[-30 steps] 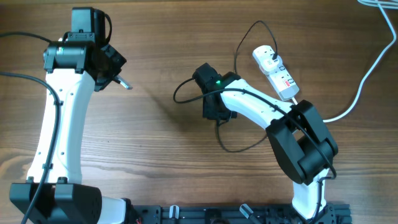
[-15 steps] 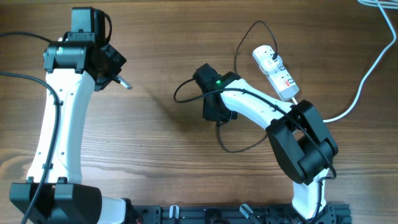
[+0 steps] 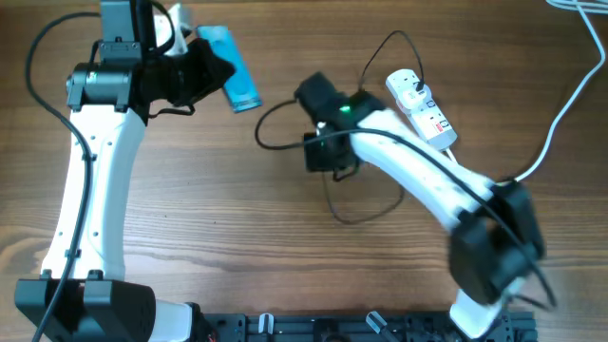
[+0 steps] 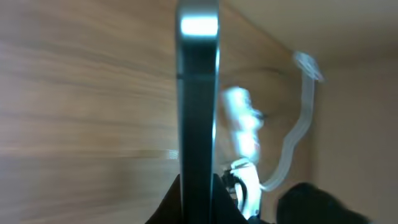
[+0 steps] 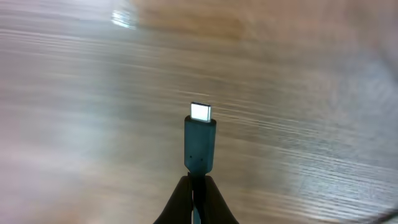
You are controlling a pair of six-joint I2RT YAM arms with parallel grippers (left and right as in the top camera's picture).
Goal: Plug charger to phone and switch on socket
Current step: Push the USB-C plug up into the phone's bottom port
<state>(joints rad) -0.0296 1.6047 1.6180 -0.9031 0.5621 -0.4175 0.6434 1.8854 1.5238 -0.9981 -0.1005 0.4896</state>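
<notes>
My left gripper (image 3: 201, 74) is shut on the phone (image 3: 233, 68) and holds it above the table at the far left, cyan screen showing. In the left wrist view the phone (image 4: 198, 93) stands edge-on between the jaws (image 4: 198, 196). My right gripper (image 3: 317, 154) is shut on the charger's cable just behind its connector tip (image 5: 200, 142), and the jaws (image 5: 198, 190) hold the tip upright over bare wood. The black cable (image 3: 257, 135) loops around the gripper and runs to the socket (image 3: 424, 109) at the far right. The tip and the phone are apart.
A thick white cord (image 3: 568, 95) runs from the socket to the far right corner. It shows blurred in the left wrist view (image 4: 297, 134), beside the socket (image 4: 244, 124). The right arm's white forearm (image 3: 418, 176) crosses the table's middle.
The left gripper has risen toward the far edge and turned, so the phone's blue screen now shows. The right arm has swung, its elbow going right, and the gripper shifted slightly left.
</notes>
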